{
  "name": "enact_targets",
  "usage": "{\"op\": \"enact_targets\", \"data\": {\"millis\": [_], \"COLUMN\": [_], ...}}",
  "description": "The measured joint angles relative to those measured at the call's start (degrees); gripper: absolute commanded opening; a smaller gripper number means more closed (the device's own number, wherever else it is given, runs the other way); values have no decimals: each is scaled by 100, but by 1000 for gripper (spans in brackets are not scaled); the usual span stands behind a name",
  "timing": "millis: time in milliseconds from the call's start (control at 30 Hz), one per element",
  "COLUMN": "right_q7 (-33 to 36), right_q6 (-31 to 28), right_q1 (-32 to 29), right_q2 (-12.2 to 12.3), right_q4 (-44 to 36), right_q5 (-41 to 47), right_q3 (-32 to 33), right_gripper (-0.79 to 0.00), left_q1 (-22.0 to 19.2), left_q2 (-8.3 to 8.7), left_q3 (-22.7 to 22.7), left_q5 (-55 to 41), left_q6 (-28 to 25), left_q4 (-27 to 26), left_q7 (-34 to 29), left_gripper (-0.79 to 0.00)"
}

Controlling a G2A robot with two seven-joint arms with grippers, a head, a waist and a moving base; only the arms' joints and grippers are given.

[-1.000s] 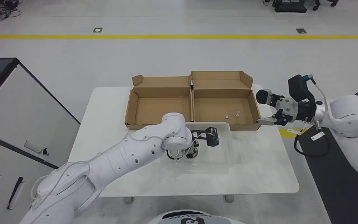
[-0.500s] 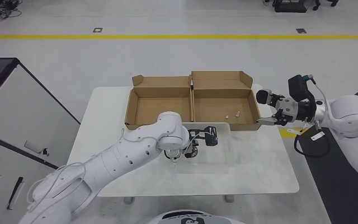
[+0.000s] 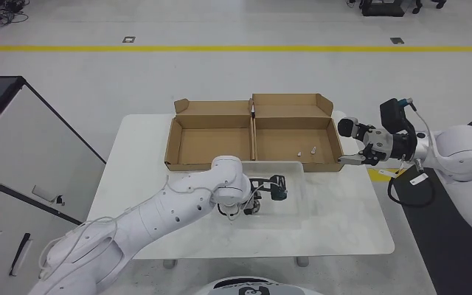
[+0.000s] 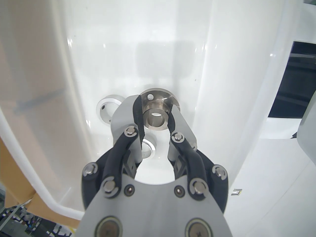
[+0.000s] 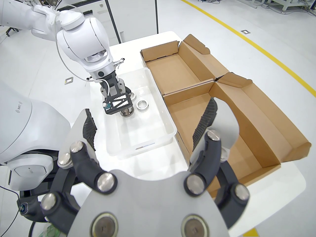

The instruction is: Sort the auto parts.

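Well, seen from the top view, the left arm was bent over the clear tray in the middle of the bench. Just behind the tray stood two open cardboard boxes, the left box and the right box, the latter with two small parts lying in it. The right arm hung off the outer end of the right box, touching nothing.

Through the left wrist view, the left jaws were closed snugly on the neck of a flanged bushing, which stood upright inside the tray. I couldn't tell whether its flange rested on the tray floor. Two silver rings lay loose just beside it.

Through the right wrist view, the right jaws stood wide open and held nothing, poised above the right box's corner.

To my eye this was the picking step, with the grip already made. The next move called for opening the left jaws to let go of the bushing, while staying low in the tray. Which box suited the bushing, I couldn't say.
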Motion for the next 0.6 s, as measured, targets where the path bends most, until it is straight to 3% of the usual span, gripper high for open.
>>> {"op": "enact_targets", "data": {"millis": [600], "right_q7": [0], "right_q6": [0], "right_q1": [0], "right_q2": [0], "right_q4": [0], "right_q5": [0], "right_q3": [0], "right_gripper": [0], "left_q1": [-66], "left_q2": [-175], "left_q3": [142], "left_q5": [-109], "left_q6": [69], "left_q4": [472], "left_q7": [76], "left_gripper": [-785]}}
